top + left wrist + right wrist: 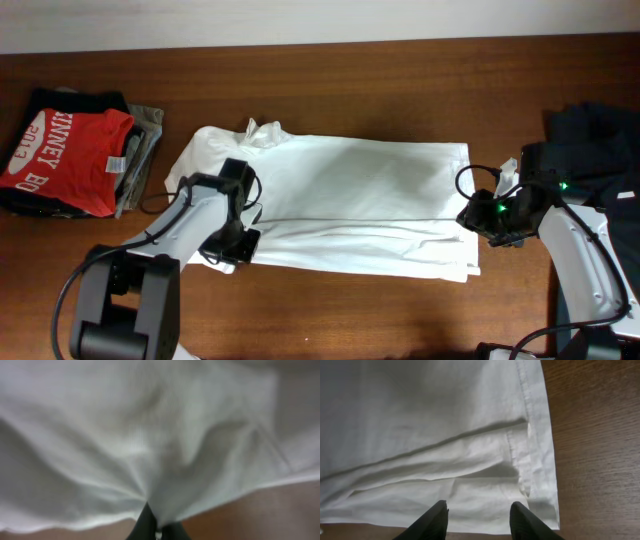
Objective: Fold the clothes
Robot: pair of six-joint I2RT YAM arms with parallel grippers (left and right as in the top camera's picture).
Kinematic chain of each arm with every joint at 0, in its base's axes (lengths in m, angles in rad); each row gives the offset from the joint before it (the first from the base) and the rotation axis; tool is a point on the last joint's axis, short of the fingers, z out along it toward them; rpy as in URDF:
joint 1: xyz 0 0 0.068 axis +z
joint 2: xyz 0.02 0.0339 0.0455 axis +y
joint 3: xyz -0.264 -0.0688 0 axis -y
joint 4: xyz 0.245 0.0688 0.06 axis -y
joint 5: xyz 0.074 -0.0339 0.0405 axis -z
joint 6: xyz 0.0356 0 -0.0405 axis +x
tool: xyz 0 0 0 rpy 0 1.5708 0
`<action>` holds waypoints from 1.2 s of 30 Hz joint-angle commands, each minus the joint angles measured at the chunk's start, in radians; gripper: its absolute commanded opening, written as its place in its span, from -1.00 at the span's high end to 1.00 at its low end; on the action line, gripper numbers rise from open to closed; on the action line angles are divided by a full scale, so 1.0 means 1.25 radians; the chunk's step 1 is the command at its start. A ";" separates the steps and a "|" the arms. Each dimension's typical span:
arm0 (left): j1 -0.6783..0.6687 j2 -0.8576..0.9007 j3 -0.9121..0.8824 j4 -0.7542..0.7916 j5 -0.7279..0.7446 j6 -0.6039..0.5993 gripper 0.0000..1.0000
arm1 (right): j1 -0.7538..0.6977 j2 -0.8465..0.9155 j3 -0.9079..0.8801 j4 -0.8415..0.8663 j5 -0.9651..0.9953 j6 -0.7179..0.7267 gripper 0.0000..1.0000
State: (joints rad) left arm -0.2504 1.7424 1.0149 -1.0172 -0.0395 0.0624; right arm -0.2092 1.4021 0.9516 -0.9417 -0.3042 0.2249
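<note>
Table (350, 70): dark brown wood, with a pale strip of wall seen behind it.
White shirt (370, 190): laid flat, lengthwise across the middle of the table.
Progress: judged early. One long crease was seen along the near side, and the cross folds were left to do.
Side piles: red shirt (70, 145) at the left, dark garments (590, 140) at the right.
Left gripper (155, 529): pinched tight on the shirt's near edge.
Right gripper (477, 507): fingers held apart over the hem corner, nothing gripped.
</note>
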 commanded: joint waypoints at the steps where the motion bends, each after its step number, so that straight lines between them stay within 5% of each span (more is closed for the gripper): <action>1: -0.002 0.002 0.131 -0.045 -0.083 -0.008 0.99 | 0.004 -0.012 -0.003 0.000 0.008 -0.002 0.11; 5: -0.002 0.002 0.222 0.004 -0.154 0.017 0.90 | 0.004 -0.012 -0.003 -0.001 0.008 -0.002 0.11; 9: -0.003 0.003 0.221 -0.089 -0.126 0.016 0.84 | 0.004 -0.012 -0.003 -0.002 0.018 -0.001 0.11; 10: -0.003 0.003 0.221 -0.099 -0.114 0.016 0.73 | 0.004 -0.012 -0.003 -0.025 0.061 0.038 0.02; 13: -0.003 0.003 0.221 -0.103 -0.107 0.017 -0.16 | -0.006 0.025 -0.053 -0.072 0.050 0.109 0.00; 20: 0.000 0.003 0.222 -0.090 -0.134 0.016 -0.33 | -0.005 0.051 -0.251 0.058 -0.099 0.081 -0.03; 23: 0.020 0.003 0.250 -0.095 -0.134 0.016 -0.33 | -0.007 0.051 -0.272 0.103 -0.072 0.085 0.92; 29: 0.058 0.003 0.264 -0.100 -0.105 0.016 -0.42 | -0.008 0.051 -0.073 -0.067 0.222 0.142 0.92; 31: 0.058 0.003 0.263 -0.104 -0.058 0.016 -0.45 | -0.007 0.051 -0.054 -0.089 0.225 0.142 0.90; 34: 0.051 0.003 0.244 -0.117 0.047 0.016 -0.45 | -0.007 0.051 -0.054 -0.109 0.241 0.161 0.21; 36: 0.046 0.003 0.197 -0.113 0.039 0.016 -0.45 | -0.007 0.051 -0.052 -0.107 0.241 0.160 0.05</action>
State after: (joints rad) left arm -0.1841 1.7451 1.3239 -1.1610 -0.0387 0.0822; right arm -0.2153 1.4708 0.8734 -1.0740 -0.0338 0.4141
